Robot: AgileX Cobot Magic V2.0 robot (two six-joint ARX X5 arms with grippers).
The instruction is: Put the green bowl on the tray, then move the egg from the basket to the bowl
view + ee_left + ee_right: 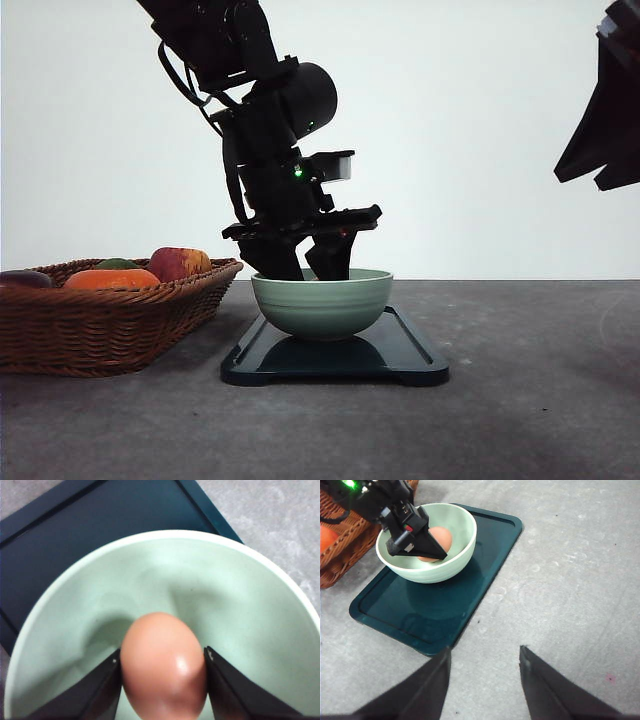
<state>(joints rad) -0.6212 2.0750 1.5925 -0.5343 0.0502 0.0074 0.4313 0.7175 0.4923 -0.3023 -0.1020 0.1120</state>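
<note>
Brown egg was seen nearest the lens in the left wrist view, pinched btwn the two dark fingers of the left gripper, w/ the green bowl beneath it. Bowl was set on the tray at centre of the front view, and the basket w/ other produce was placed at lower left, just beside the tray. Right gripper was held spread apart over bare table, nothing btwn its fingers.
</note>
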